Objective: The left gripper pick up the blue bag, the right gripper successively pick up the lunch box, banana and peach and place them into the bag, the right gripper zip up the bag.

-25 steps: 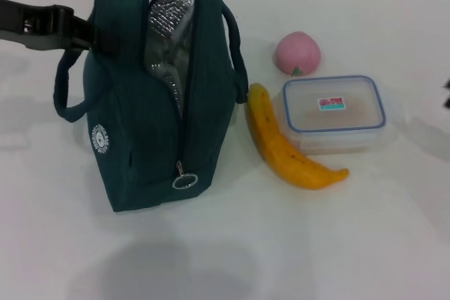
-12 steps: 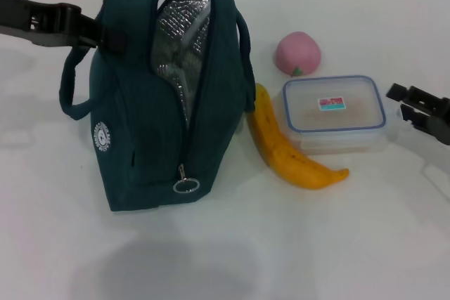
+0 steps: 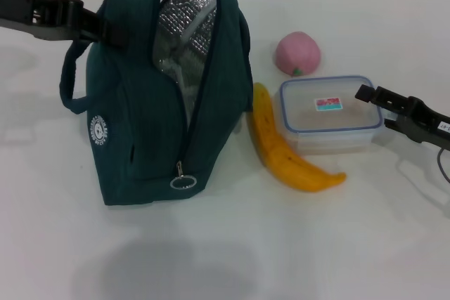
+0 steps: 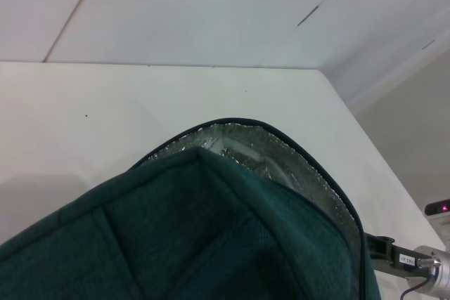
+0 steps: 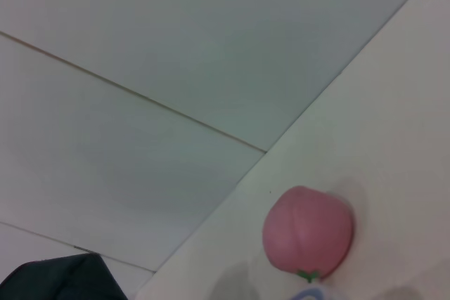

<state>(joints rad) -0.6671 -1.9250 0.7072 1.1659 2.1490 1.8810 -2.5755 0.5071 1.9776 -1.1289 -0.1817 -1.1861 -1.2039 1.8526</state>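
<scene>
Right gripper (image 3: pixel 367 94) has advanced from frame right to the lunch box (image 3: pixel 329 113) edge, finger state indeterminate; left gripper (image 3: pixel 105 29) stays clamped on the bag (image 3: pixel 140 124); box pickup imminent

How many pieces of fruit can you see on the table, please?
2: the banana lies between the blue bag and the lunch box, touching the box; the peach sits just behind the box. The bag's interior is only partly visible.

Head view: high, angled down over table (image 3: pixel 232 258). Wrist views: low, near; left shares blue bag (image 3: pixel 162 96), right shares peach (image 5: pixel 308 230).
</scene>
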